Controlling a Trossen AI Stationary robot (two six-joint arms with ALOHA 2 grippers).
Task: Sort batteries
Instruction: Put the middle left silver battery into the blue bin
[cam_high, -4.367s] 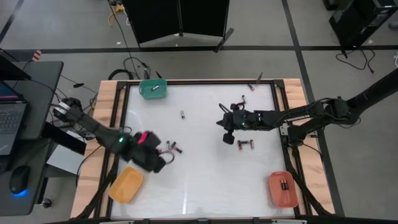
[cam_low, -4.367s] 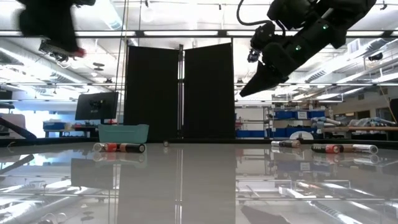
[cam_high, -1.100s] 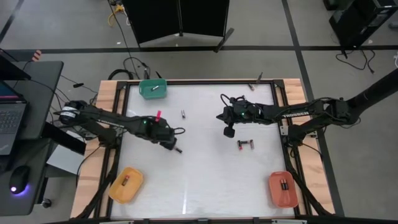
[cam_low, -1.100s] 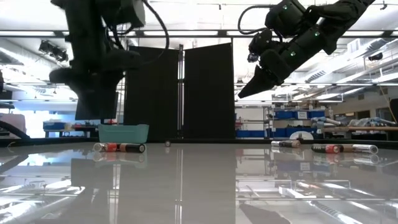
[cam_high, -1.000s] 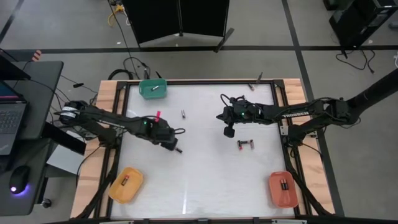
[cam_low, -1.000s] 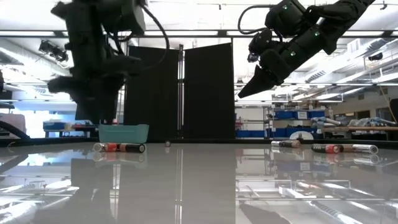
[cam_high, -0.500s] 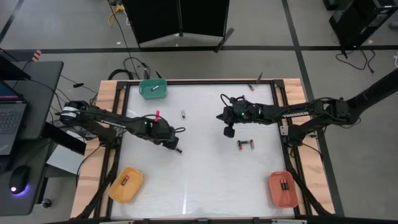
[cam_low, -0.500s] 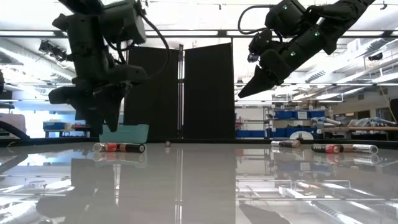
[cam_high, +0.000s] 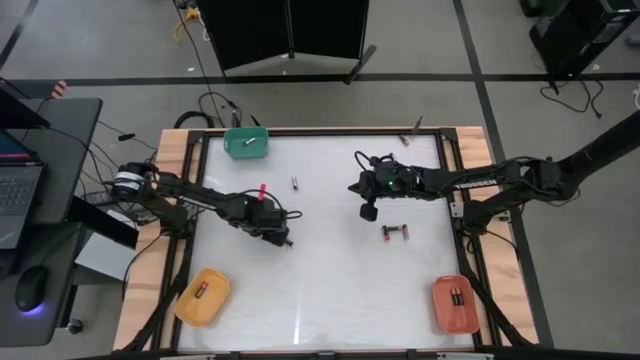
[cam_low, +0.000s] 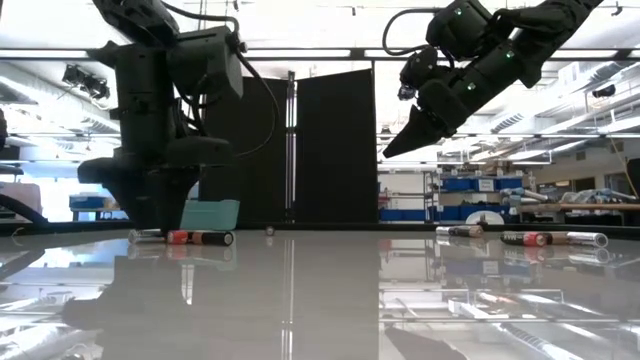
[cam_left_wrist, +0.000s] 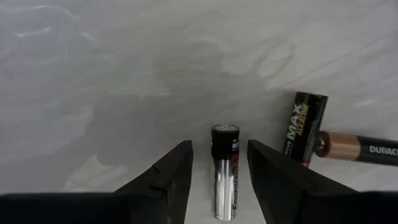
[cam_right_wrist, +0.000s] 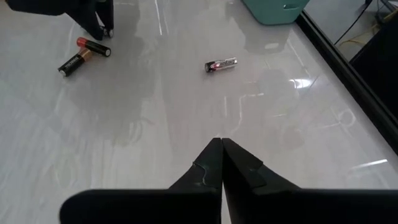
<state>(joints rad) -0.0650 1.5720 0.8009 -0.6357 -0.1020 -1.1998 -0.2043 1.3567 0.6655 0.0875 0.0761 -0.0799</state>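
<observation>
My left gripper (cam_left_wrist: 219, 149) points down at the left middle of the white table (cam_high: 330, 280), low over it, open. A silver-and-red battery (cam_left_wrist: 225, 171) lies on the table between its two fingers with a gap on each side. Two more batteries, a black one (cam_left_wrist: 305, 127) and a copper-ended one (cam_left_wrist: 357, 148), lie just beside it. My right gripper (cam_high: 368, 212) hangs shut above the table's right middle, holding nothing (cam_right_wrist: 221, 146). Below it, toward the near edge, lie three batteries (cam_high: 395, 232). A single battery (cam_high: 295, 183) lies at the far middle.
A green tray (cam_high: 246, 142) stands at the far left corner. A yellow tray (cam_high: 203, 296) at the near left and an orange tray (cam_high: 454, 303) at the near right each hold batteries. The wooden table frame (cam_high: 170, 170) runs around the white top.
My left gripper has come down toward the table, opening, until its fingers stand low on either side of a battery. One battery has moved into the yellow tray.
</observation>
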